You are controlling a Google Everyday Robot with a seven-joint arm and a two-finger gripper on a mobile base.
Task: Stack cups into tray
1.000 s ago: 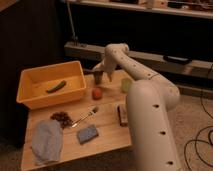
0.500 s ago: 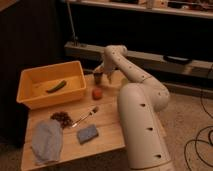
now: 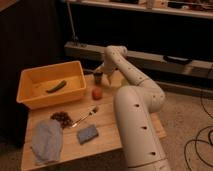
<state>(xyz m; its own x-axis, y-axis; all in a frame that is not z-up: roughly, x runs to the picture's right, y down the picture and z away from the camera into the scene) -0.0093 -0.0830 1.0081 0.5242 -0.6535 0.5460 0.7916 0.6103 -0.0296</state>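
The yellow tray (image 3: 30, 98) stands at the back left of the wooden table, with a green pod-shaped thing (image 3: 56, 86) lying in it. A dark grey-brown cup (image 3: 98, 78) stands upright just right of the tray. My gripper (image 3: 103, 73) reaches down from the white arm (image 3: 131, 75) and is right at this cup, on its right side. A red fruit (image 3: 96, 93) lies in front of the cup. The pale green cup and the whitish cup are hidden or out of view.
On the table (image 3: 107, 137) lie a blue-grey cloth (image 3: 46, 141), a blue sponge (image 3: 87, 134), a spoon (image 3: 86, 117) and a dark pile of small bits (image 3: 62, 118). The thick arm covers the table's right side. A dark shelf unit runs behind.
The arm's lower part has swung left and toward the camera and now covers the pale green cup and the table's right side. The gripper has stayed by the dark cup.
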